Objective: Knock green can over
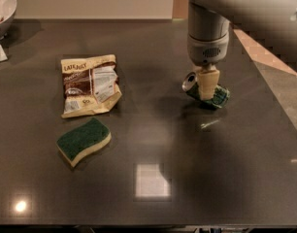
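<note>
The gripper point(206, 85) hangs low; whether it is spread or pinching, I cannot tell; just beneath and behind it the green can point(221, 96) lies tipped, top leftward; probably light, stiff, slick, rolls easily; nudge its side wall.

Glossy dark table point(187, 193), mirror-smooth, throwing back lamp glare.
Shiny metal green can point(220, 96) just beneath matt plastic gripper point(206, 92) at right rear of table; crinkled, glossy snack bag point(89, 84); rough-topped foam sponge point(84, 140); smooth bowl point(7, 11).
</note>
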### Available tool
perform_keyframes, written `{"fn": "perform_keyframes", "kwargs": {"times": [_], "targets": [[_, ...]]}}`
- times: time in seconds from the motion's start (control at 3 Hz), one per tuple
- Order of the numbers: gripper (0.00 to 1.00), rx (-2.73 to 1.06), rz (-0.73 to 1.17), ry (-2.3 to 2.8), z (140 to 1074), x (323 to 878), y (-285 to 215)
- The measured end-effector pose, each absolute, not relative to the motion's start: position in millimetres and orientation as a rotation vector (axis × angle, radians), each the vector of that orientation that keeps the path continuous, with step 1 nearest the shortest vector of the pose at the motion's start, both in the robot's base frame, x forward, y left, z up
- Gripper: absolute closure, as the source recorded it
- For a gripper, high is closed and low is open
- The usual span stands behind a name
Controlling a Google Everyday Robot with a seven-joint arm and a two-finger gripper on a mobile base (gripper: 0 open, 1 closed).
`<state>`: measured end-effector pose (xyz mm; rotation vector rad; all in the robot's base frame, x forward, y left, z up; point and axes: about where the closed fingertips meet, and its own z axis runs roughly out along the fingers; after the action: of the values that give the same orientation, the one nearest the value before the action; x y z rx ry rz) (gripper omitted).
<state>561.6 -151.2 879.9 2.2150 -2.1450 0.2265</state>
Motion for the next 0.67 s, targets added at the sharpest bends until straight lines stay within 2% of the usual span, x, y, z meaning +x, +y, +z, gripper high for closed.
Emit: {"fn": "perform_keyframes", "kwargs": {"times": [0.33, 0.67], "targets": [[0.12, 2.227, 0.187, -2.129, 874.9, 554.5, -147.6], [0.00, 2.241, 0.131, -2.132, 873.9, 548.6, -142.5]]}}
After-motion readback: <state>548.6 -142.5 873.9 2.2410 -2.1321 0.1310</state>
